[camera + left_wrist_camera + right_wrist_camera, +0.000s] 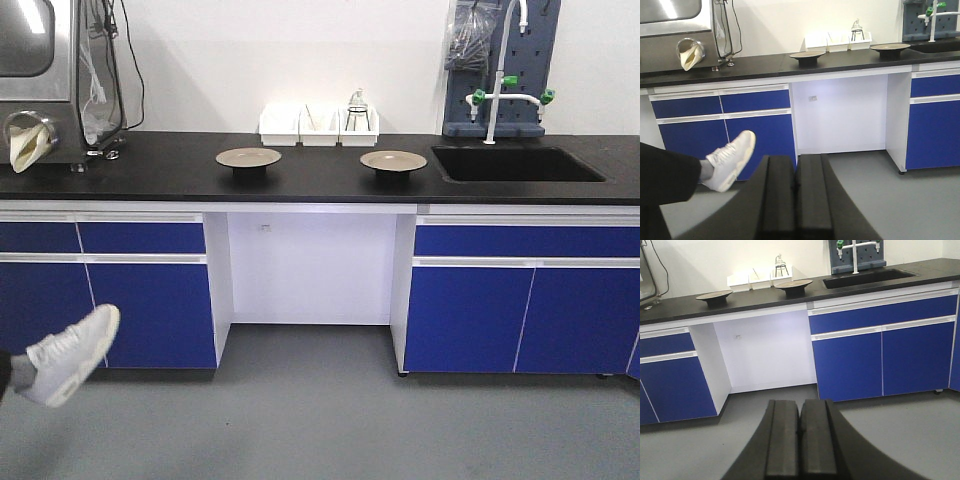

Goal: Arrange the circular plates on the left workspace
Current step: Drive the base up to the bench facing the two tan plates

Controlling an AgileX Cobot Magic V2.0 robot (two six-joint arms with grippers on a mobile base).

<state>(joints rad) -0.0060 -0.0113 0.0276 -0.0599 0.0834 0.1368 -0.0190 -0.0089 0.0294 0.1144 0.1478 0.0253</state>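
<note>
The long black desk [320,178] runs across the whole front view, with the blue cabinets [140,290] under it and an open white gap in the middle. The sunken sink [515,165] is at the right part of the desk. Three white bins [318,125] stand in a row at the wall. In front of them are the two round plates, well apart from each other: the left plate [248,157] is in front of the left bin, and the right plate [393,160] is between the bins and the sink. Each one sits flat on a dark base. The left end effector [796,165] and the right end effector [800,407] are both low above the grey floor [320,420], far from the desk, with fingers pressed together and holding nothing. A white shoe [70,355] shows at the left
</note>
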